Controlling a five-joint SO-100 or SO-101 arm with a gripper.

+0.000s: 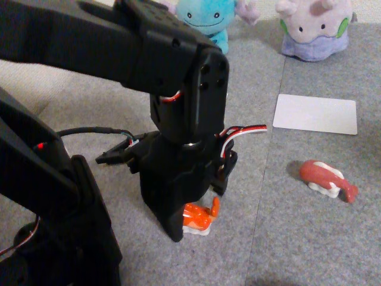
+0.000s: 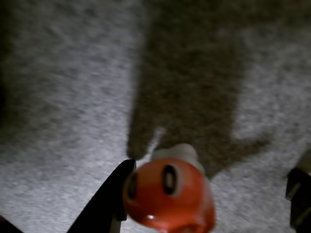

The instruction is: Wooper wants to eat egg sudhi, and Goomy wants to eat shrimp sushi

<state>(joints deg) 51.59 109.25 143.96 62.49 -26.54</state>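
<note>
- Pointing straight down at the grey carpet (image 1: 309, 238), the black gripper (image 1: 189, 229) stands low over the shrimp sushi (image 1: 199, 219) in the fixed view; the orange topping and white rice block peek out beside its lower tip.
- Seen from the wrist view, the gripper (image 2: 206, 194) has its jaws apart: one dark finger (image 2: 104, 204) sits right against the left side of the shrimp sushi (image 2: 170, 194), the other finger (image 2: 300, 196) stands well off at the right edge, with bare carpet between it and the toy. So it is not clamped on anything.
- Red, white and black wires (image 1: 241, 134) loop out from the wrist.
- Off to the right in the fixed view lies a longer, duller pink-red toy sushi (image 1: 327, 179), well apart from the arm.
- Beyond that, a white card (image 1: 315, 113) lies flat on the carpet.
- Along the far edge sit the plush toys: Wooper (image 1: 205, 18) behind the arm, partly hidden, and Goomy (image 1: 314, 27) to its right, past the card.
</note>
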